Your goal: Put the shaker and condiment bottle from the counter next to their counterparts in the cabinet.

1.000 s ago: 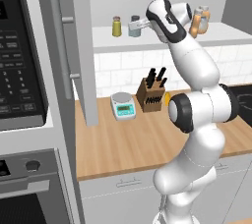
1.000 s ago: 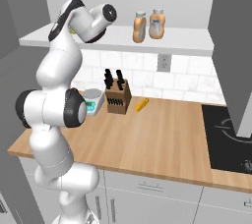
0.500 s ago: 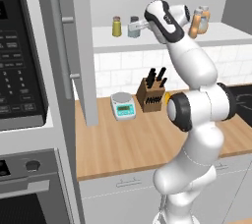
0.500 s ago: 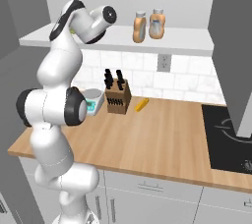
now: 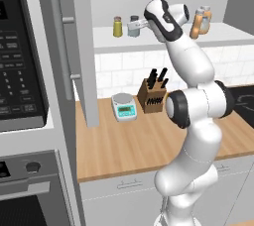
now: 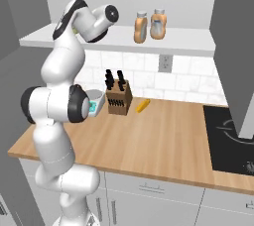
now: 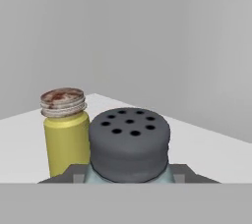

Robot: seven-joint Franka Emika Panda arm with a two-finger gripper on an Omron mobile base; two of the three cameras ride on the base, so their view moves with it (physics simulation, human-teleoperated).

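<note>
Holding the shaker [image 7: 129, 142] clamped in my end effector [image 5: 140, 24], just over the cabinet's white shelf [image 5: 163, 41] beside the olive-yellow shaker [image 5: 117, 26]; my arm has shifted a little towards the latter since the earlier frames. Hand view shows the shaker's perforated dark cap between the finger tips; right base view shows both orange bottles [image 6: 150, 25] on the shelf and the desk [image 6: 158, 141] below.

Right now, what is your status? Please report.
Gripper shut on the shaker, on the cabinet shelf beside the olive-yellow shaker. Both orange bottles already up. Nothing in the way.
</note>
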